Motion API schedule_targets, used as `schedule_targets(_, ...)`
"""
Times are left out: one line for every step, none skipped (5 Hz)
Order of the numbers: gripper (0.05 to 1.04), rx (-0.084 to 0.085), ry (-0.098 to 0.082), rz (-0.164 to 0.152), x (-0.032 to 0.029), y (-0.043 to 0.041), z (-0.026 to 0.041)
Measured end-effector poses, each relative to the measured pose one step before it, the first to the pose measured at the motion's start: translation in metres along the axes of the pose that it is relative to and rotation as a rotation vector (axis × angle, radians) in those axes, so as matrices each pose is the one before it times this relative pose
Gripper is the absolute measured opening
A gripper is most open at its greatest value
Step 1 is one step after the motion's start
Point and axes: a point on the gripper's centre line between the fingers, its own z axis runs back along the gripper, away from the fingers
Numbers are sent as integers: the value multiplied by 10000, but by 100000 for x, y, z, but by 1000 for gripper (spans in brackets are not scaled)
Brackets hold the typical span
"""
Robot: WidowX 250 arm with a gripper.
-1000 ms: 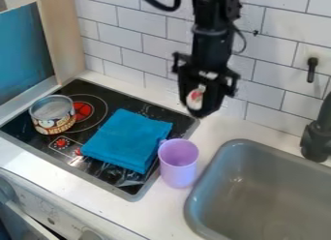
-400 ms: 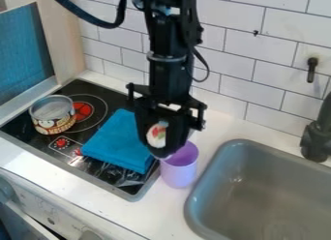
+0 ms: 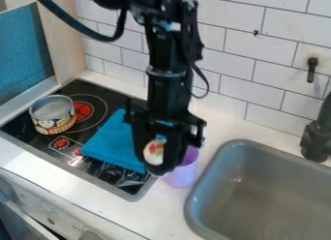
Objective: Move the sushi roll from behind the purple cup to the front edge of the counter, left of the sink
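Comparing this with the earlier frames, the tool (image 3: 157, 169) has come down a fair bit. It started higher up against the tiles, swung over toward the left of the view, and since the last frame it has mostly just dropped lower. The purple cup (image 3: 181, 174) hasn't budged, but the tool now covers a lot more of it, including most of the rim that was showing before. The blue cloth (image 3: 115, 144) and the can (image 3: 52, 115) are right where they were.

As for the fingers, they're clamped on a small white thing (image 3: 154, 152), which has travelled along with them. It looks rounded, kind of oval, mostly white with red and green markings on the side facing the camera. The black fingers hide part of it, so I can't tell its full shape or what it actually is. It sits between the cloth and the cup as the camera sees it, right by the edge of the black stove top (image 3: 132, 188). Can't tell if the tool is touching either one.

The cloth is folded into a thick pad on the stove top, and the open-looking can is near the red burner mark. The cup stands on the white surface (image 3: 155, 210), between the stove top and the grey sink (image 3: 259, 161).
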Motion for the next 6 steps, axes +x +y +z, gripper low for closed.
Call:
schedule_targets(605, -10, 612, -333, -421, 113, -2690)
schedule_targets(605, -165, 327, 328, -1079, -168, -1343)
schedule_targets(605, 61, 56, 13, -196, -309, -511)
schedule_targets(605, 72, 41, 135, -217, 136, -462)
schedule_targets(605, 121, -596, -131, 503, 369, -907)
schedule_targets(605, -12, -216, -52, 299, 49, -303)
